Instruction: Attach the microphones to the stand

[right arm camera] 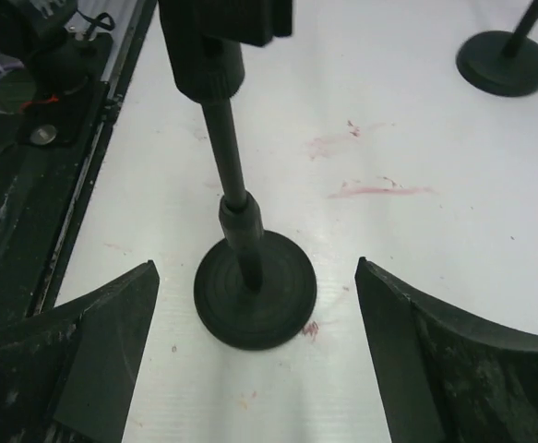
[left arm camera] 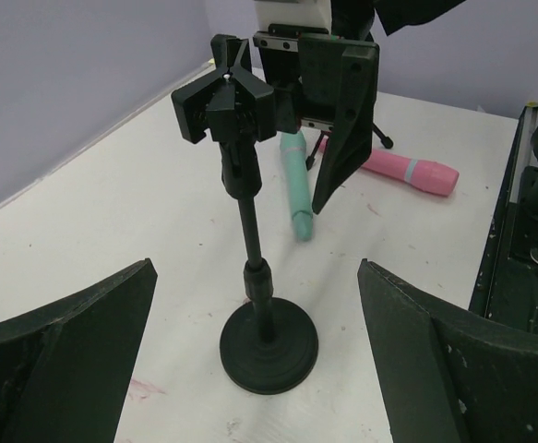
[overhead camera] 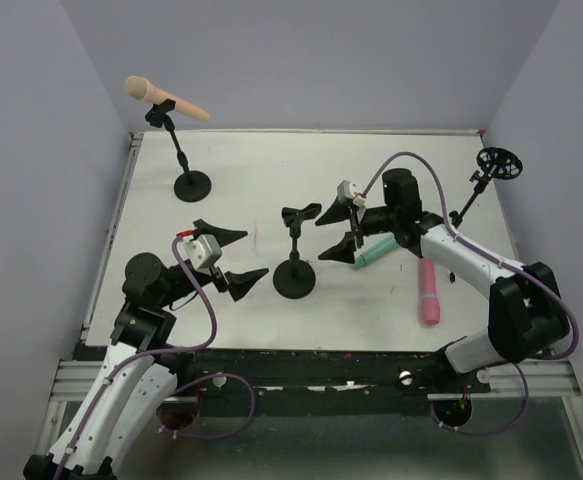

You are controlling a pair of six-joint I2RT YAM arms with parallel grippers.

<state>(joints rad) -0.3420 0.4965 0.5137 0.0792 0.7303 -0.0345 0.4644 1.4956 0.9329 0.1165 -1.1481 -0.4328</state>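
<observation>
We have the peach microphone point(overhead camera: 166, 100) on its stand point(overhead camera: 193, 185), the teal microphone point(overhead camera: 371, 256) and pink microphone point(overhead camera: 429, 292) lying loose, left gripper point(overhead camera: 233, 258) and right gripper point(overhead camera: 339, 233) gaping empty.

The stand point(right arm camera: 236, 185) is cut off by the right wrist view's upper edge; right fingers point(left arm camera: 342, 111) hide the teal mic's point(left arm camera: 296, 189) upper end

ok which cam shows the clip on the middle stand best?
Left wrist: the clip is whole, in the frame's upper part, seen from the side and empty. Top external shows it small, from above. Right wrist crops it at the top edge and shows mostly the stand's pole and base.
</observation>
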